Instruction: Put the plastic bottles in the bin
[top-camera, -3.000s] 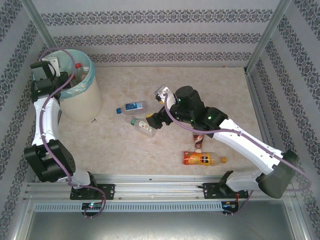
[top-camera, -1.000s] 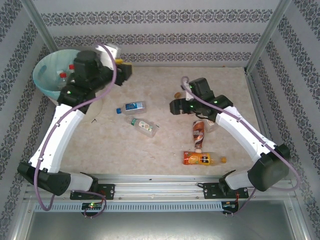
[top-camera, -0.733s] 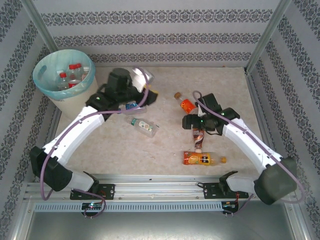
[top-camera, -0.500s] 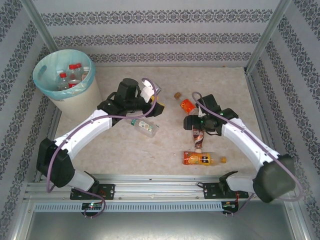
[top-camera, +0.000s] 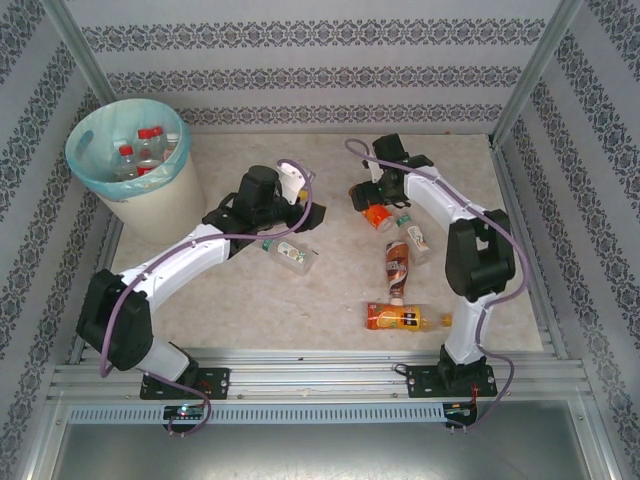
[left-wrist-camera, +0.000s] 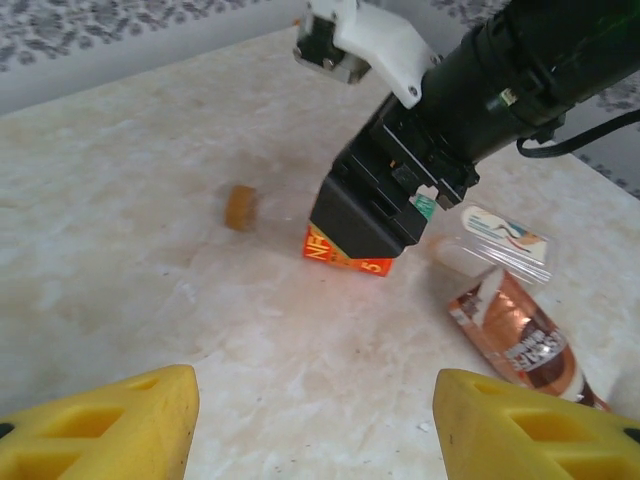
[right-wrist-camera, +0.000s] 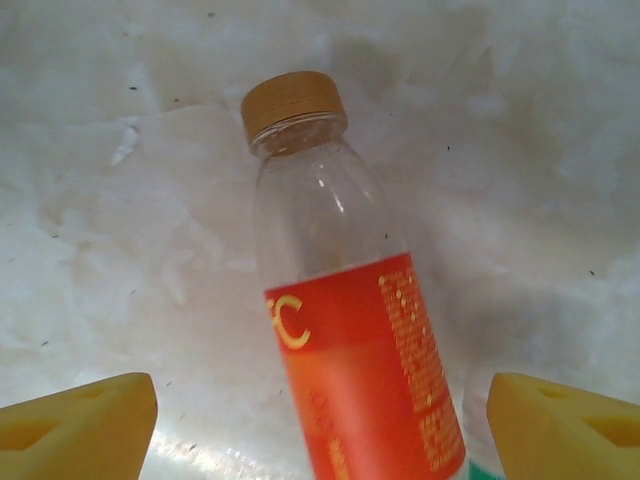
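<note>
**Top view.** My landmark is the orange-label bottle (top-camera: 380, 216), which lies on the table (top-camera: 470, 170).
- The right gripper (top-camera: 366, 198) sits over its neck end.
- The left gripper (top-camera: 298, 210) is to its left, apart from it.
- A clear bottle (top-camera: 288, 252) lies left of the landmark, toward the arm bases.
- A white-label bottle (top-camera: 415, 237) lies just beside the landmark.
- The brown bottle (top-camera: 397, 268) is near it on the base side, and the orange bottle (top-camera: 405, 318) is beyond that.
- The bin (top-camera: 150, 215) stands well apart, to the left and further back, with red-capped bottles (top-camera: 148, 140) inside.

**Left wrist view.**
- My left fingertips (left-wrist-camera: 110, 420) are spread wide with bare table between them, so the jaws are unclamped and hold nothing.
- The landmark lies ahead with the black right gripper on top of it.
- Its tan cap (left-wrist-camera: 240, 207) pokes out to the left.
- The brown and white-label bottles are to its right.

**Right wrist view.**
- The landmark lies lengthwise between my right fingertips (right-wrist-camera: 565, 425), with its cap pointing away.
- I see a gap on both sides of it, so the jaws are spread and not touching it.
</note>
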